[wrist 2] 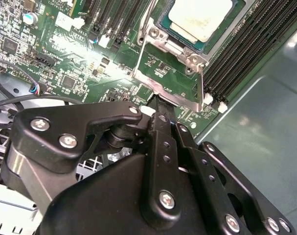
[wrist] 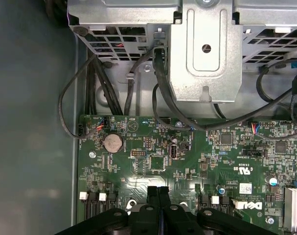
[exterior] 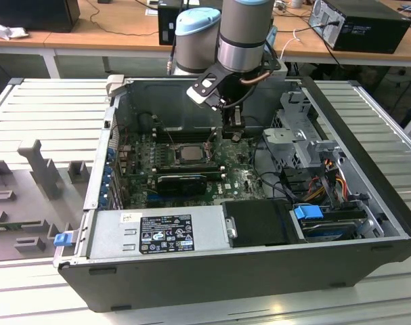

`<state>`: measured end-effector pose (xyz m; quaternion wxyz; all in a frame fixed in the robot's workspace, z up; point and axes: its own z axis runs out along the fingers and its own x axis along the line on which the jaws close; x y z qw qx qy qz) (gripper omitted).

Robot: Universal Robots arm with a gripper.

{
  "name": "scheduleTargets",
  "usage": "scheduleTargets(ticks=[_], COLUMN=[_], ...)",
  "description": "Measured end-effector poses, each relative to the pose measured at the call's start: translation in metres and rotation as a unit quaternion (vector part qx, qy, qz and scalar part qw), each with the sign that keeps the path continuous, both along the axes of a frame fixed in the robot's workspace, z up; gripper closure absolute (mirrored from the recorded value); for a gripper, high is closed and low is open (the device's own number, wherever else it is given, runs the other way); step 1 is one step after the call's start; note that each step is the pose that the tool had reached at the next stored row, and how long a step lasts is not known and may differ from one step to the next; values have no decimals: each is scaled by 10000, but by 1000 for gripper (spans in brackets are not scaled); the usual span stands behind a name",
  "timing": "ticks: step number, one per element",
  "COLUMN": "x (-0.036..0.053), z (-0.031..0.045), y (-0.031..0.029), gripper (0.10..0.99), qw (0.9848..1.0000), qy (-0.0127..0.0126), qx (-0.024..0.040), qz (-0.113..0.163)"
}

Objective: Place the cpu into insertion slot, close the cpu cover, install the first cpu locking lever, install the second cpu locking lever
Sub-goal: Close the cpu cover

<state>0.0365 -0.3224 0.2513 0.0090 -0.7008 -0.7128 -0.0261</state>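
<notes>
The cpu [wrist 2: 199, 17], a pale silver square, lies seated in the insertion slot [wrist 2: 154, 34] on the green board; the exterior view shows the cpu [exterior: 189, 153] mid-board. The cpu cover [wrist 2: 182, 100], a silver frame with a window, stands swung open on the side of the slot toward my gripper. A thin lever [wrist 2: 201, 83] rises along the cover's edge. My gripper [wrist 2: 160, 105] is shut with nothing between its fingers [wrist: 153, 193]. Its tip sits right at the cover's free edge. The gripper [exterior: 231, 132] hangs just to the exterior view's right of the slot.
Long black memory slots [wrist 2: 246, 54] flank the socket. A black expansion card [exterior: 181, 181] lies nearer the case front. A metal drive cage [wrist: 202, 54] with black cables [wrist: 163, 103] is close by, and the power supply [exterior: 158, 233] lines the case's near wall.
</notes>
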Motion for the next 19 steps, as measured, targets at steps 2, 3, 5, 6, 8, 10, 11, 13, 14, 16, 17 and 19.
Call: scheduleTargets(ticks=[2,3,5,6,8,10,11,13,14,16,17,19], x=[-6,-8,-12,-14,-21,-26,-30,-43,-50,-65,-70,-81], z=[0,0,0,0,0,0,0,0,0,0,0,0], y=[0,0,0,0,0,0,0,0,0,0,0,0], gripper=[980,980,980,980,980,980,980,980,980,980,980,980], qw=[10000,10000,10000,10000,10000,10000,10000,10000,10000,10000,10000,10000], qy=[0,0,0,0,0,0,0,0,0,0,0,0], qx=[0,0,0,0,0,0,0,-1,0,0,0,0], qz=[0,0,0,0,0,0,0,0,0,0,0,0])
